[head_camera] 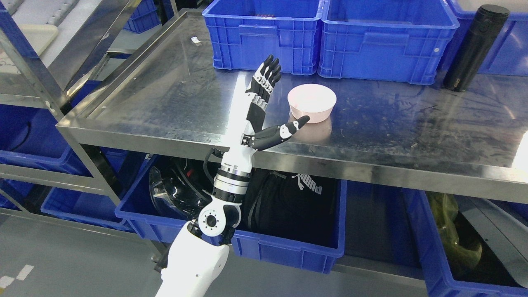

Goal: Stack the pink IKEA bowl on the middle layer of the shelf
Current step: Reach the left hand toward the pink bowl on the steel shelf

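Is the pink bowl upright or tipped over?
Upright: the pink bowl sits on the steel shelf, rim up, with its interior visible and empty.

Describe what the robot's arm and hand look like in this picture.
Only the left arm shows: a glossy white forearm shell, a round grey joint disc, stacked silver and black wrist rings, and a looping black cable. The left hand has black fingers with white knuckle segments and a white-banded black thumb.

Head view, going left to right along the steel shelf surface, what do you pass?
Left hand, fingers spread → pink bowl → black flask leaning at the far right.
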Motion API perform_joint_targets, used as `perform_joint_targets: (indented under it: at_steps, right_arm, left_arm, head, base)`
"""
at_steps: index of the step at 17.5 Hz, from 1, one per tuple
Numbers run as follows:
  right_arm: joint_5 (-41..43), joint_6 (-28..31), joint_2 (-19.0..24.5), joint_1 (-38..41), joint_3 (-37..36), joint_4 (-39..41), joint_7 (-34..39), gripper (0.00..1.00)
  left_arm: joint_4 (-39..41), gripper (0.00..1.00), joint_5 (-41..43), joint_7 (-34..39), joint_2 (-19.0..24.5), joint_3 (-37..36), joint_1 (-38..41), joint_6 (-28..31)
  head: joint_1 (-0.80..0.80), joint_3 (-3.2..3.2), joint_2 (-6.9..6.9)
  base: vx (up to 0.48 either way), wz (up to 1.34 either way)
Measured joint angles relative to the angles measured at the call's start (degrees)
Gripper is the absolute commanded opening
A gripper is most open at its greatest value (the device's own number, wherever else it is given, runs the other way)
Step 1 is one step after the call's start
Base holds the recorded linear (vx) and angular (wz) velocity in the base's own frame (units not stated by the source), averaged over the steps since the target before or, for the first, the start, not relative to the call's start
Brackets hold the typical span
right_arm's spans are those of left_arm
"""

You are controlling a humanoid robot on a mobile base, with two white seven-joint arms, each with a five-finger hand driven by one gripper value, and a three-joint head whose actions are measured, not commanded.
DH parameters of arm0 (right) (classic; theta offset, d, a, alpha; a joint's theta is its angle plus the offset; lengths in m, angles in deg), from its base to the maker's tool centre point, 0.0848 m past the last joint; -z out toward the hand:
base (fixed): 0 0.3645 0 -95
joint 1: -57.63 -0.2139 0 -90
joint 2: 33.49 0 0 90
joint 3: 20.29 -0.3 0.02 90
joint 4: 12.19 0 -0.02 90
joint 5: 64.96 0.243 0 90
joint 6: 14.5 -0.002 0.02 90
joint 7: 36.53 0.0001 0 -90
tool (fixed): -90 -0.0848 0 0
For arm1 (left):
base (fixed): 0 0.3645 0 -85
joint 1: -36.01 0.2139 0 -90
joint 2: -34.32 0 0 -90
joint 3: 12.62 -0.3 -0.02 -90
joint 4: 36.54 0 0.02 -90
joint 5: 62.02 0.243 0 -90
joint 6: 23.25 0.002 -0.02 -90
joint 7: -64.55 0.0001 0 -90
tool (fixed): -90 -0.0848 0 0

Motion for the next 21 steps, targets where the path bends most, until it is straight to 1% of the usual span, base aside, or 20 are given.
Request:
perform_joint_targets:
  at_steps: [2,6,7,8,9,10,11,12,13,14,15,16,19,21]
  right_arm:
    - [0.0,0.0,0.0,0.0,0.0,0.0,0.0,1.0]
    - [0.0,0.0,0.0,0.0,0.0,0.0,0.0,1.0]
    - [0.0,0.0,0.0,0.0,0.0,0.0,0.0,1.0]
    - [0.0,0.0,0.0,0.0,0.0,0.0,0.0,1.0]
    - [0.0,0.0,0.0,0.0,0.0,0.0,0.0,1.0]
    - [0.0,0.0,0.0,0.0,0.0,0.0,0.0,1.0]
    - [0.0,0.0,0.0,0.0,0.0,0.0,0.0,1.0]
    - [0.0,0.0,0.0,0.0,0.0,0.0,0.0,1.0]
    - [0.0,0.0,0.0,0.0,0.0,0.0,0.0,1.0]
    - [0.0,0.0,0.0,0.0,0.0,0.0,0.0,1.0]
    - [0.0,0.0,0.0,0.0,0.0,0.0,0.0,1.0]
    - [0.0,0.0,0.0,0.0,0.0,0.0,0.0,1.0]
    - [0.0,0.0,0.0,0.0,0.0,0.0,0.0,1.0]
    - [0.0,0.0,0.0,0.0,0.0,0.0,0.0,1.0]
  left_arm:
    - [0.0,1.0,1.6,-0.1,0.0,1.5,0.2,1.7]
    - [0.0,1.0,3.6,-0.2,0.0,3.1,-1.8,2.6]
    - [0.0,1.0,4.9,-0.9,0.3,3.4,-3.3,3.9]
    - [0.0,1.0,6.7,-1.8,0.9,3.6,-5.2,6.7]
    - [-0.1,0.99,9.3,-3.4,1.5,3.7,-7.3,10.8]
    - [-0.1,0.99,12.7,-6.4,2.2,3.8,-9.7,15.5]
    - [-0.1,0.99,16.3,-10.3,3.0,3.6,-11.9,18.5]
    - [-0.1,0.98,20.4,-14.7,4.0,3.3,-14.3,20.6]
    - [-0.1,0.95,25.0,-19.6,4.8,2.8,-16.5,21.9]
    - [-0.1,0.93,30.0,-25.4,5.9,2.1,-19.4,22.8]
    - [-0.2,0.94,33.0,-29.1,6.7,1.3,-21.7,23.0]
    - [-0.3,0.99,36.6,-32.4,7.7,0.3,-24.3,23.2]
    - [-1.6,1.0,47.8,-36.9,9.5,-2.5,-29.5,22.7]
    - [-2.4,1.0,53.7,-41.0,10.3,-4.3,-31.6,22.6]
  head:
    - [0.0,0.0,0.0]
    - [0.0,0.0,0.0]
    - [0.0,0.0,0.0]
    - [0.0,0.0,0.0]
    - [0.0,0.0,0.0]
    - [0.0,0.0,0.0]
    - [0.0,0.0,0.0]
    - [0.0,0.0,-0.01]
    - [0.0,0.0,-0.01]
    - [0.0,0.0,-0.01]
    - [0.0,0.0,-0.01]
    - [0.0,0.0,-0.02]
    - [0.0,0.0,-0.01]
    - [0.0,0.0,-0.02]
  base:
    - [-0.005,-0.02]
    - [0.004,-0.05]
    - [0.0,0.0]
    - [0.0,0.0]
    - [0.0,0.0]
    - [0.0,0.0]
    - [0.0,0.0]
    - [0.0,0.0]
    - [0.0,0.0]
    - [0.007,-0.02]
    - [0.007,-0.02]
    - [0.007,-0.07]
    - [0.007,-0.06]
    - [0.0,0.0]
